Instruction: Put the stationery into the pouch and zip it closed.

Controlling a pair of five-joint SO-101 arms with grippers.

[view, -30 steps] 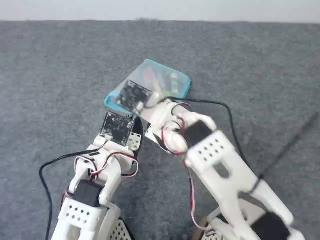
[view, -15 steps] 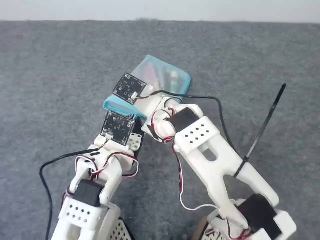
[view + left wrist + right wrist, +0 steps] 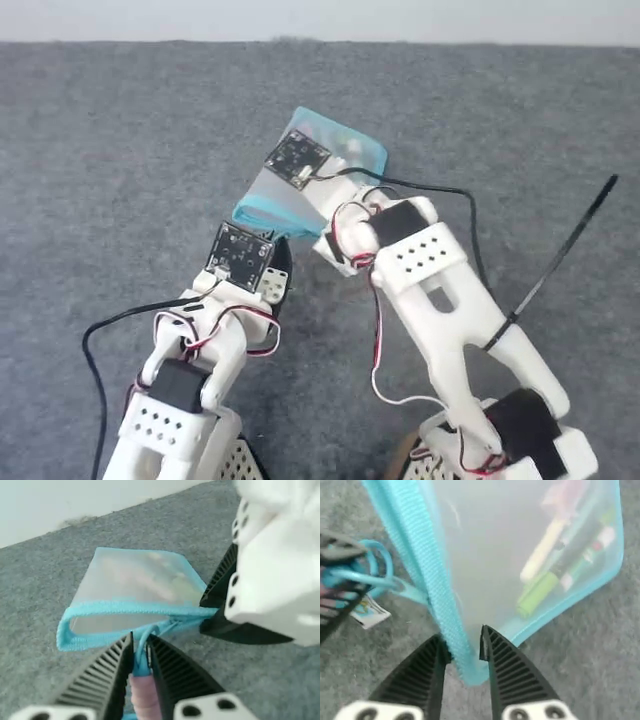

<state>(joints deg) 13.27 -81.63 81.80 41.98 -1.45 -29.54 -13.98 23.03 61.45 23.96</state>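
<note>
Pinching narrow on the teal pull loop [image 3: 143,656], left gripper [image 3: 140,644] sits nearest, toward the near edge of the grey surface [image 3: 120,150]; a pink tag [image 3: 145,700] lies between its jaws below the loop. Just beyond, right gripper [image 3: 465,642] is clamped on the teal zip edge at one corner of the pouch [image 3: 135,580]. The pouch lies mid-surface, toward the far edge, translucent, with stationery [image 3: 555,565] inside: pens and markers. Cannot tell whether the zip is fully closed.

R tool [image 3: 462,642], clamped on pouch [image 3: 275,200] edge, swung away & right, dragging pouch w/ it.
</note>
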